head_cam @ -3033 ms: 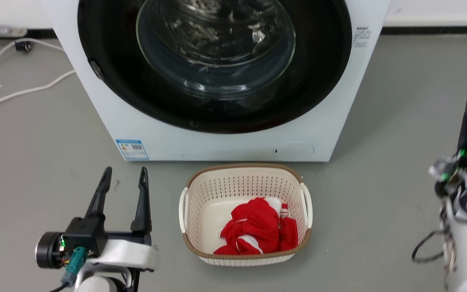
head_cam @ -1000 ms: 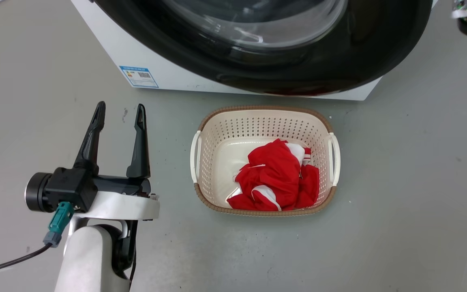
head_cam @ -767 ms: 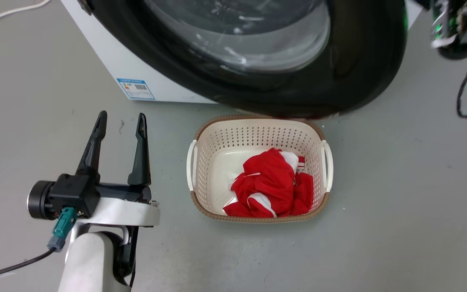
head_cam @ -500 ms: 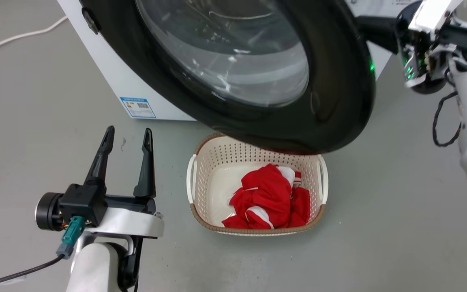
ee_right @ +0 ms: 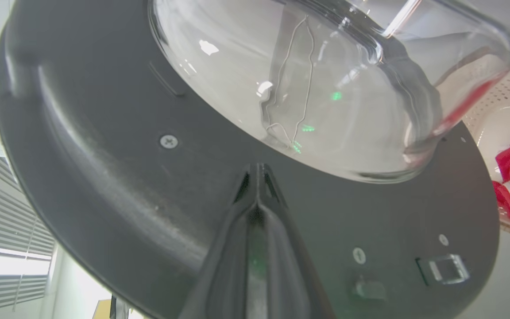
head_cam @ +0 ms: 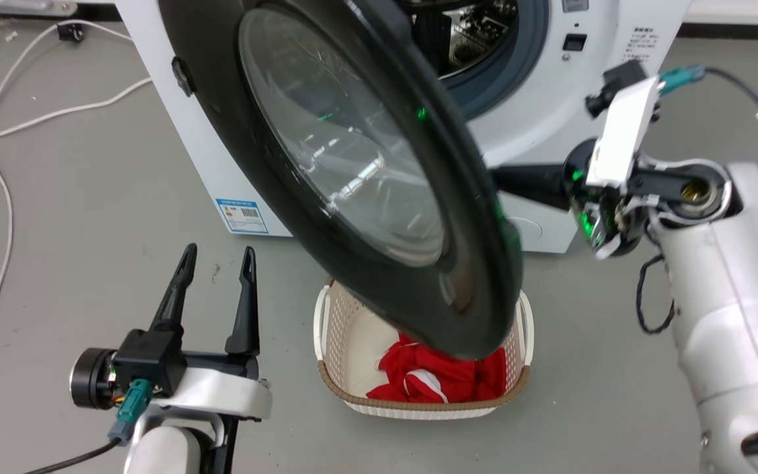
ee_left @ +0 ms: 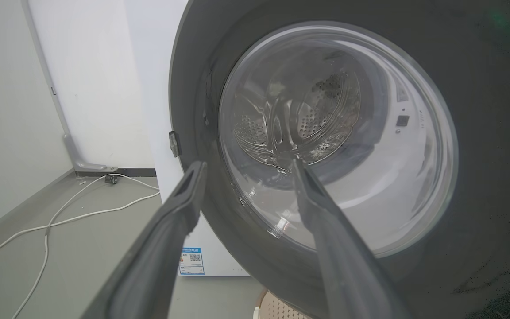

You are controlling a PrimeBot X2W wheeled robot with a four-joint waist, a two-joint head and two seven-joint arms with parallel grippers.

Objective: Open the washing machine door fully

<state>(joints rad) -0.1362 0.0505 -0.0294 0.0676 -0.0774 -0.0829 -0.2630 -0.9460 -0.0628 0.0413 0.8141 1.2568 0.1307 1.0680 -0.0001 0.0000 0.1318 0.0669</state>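
The washing machine door stands roughly half open. It is hinged at the left side of the washing machine, and its free edge hangs out in front of the machine, above the laundry basket. The right gripper reaches in from the machine's right. Its two fingers are pressed together with nothing between them, and the tips appear to rest on the black inner face of the door just below the glass bowl. The step in hand looks like a push from behind to swing the door the rest of the way. To do it well, I would have the tips bear on the black rim rather than the slippery bowl, follow the door's arc round the hinge instead of driving straight, and go slowly so the tips do not skid off the glossy face. The left gripper waits in front of the machine's left corner, fingers spread wide and empty. It may lie near the door's sweep, so its clearance deserves a check. By count there are one machine, one door, one steel drum, one basket holding one red-and-white bundle of cloth, one blue label and two grippers.
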